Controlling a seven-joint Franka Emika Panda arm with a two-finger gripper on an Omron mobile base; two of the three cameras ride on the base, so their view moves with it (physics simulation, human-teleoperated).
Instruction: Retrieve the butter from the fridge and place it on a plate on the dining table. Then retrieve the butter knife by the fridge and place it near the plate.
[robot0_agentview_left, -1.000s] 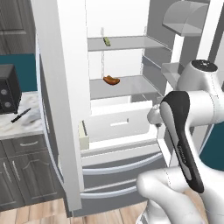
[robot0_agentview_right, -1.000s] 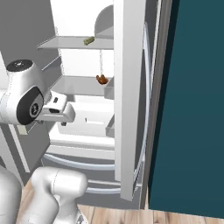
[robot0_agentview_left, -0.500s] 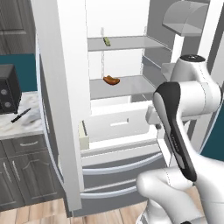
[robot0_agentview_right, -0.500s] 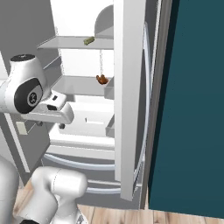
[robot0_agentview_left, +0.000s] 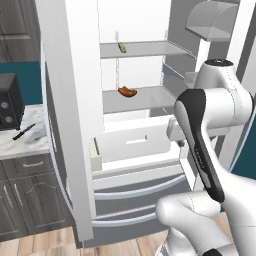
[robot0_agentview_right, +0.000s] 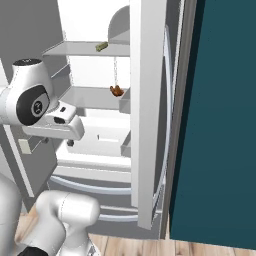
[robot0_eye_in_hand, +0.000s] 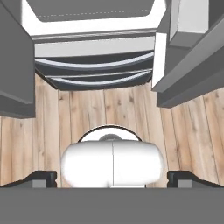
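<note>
The fridge (robot0_agentview_left: 65, 100) (robot0_agentview_right: 147, 100) stands with its doors open and its white inside showing. The butter (robot0_agentview_left: 121, 46) (robot0_agentview_right: 101, 46), a small olive stick, lies on the upper shelf. The black butter knife (robot0_agentview_left: 23, 132) rests on the marbled counter left of the fridge. My gripper (robot0_agentview_left: 179, 145) (robot0_agentview_right: 70, 143) (robot0_eye_in_hand: 113, 177) hangs in front of the fridge's lower part at drawer height. It points down at the wooden floor, open and empty, and is well below the butter. The plate and the dining table are out of view.
An orange-brown sausage (robot0_agentview_left: 127, 92) (robot0_agentview_right: 116, 90) lies on the middle shelf. A black countertop oven (robot0_agentview_left: 7, 107) stands by the knife. The open doors flank my arm on both sides. The fridge's bottom drawers (robot0_eye_in_hand: 94, 65) lie ahead of the hand.
My arm's elbow has risen and swung a little toward the fridge, and the hand has shifted slightly with it. The gripper stays open. Nothing in the fridge has moved.
</note>
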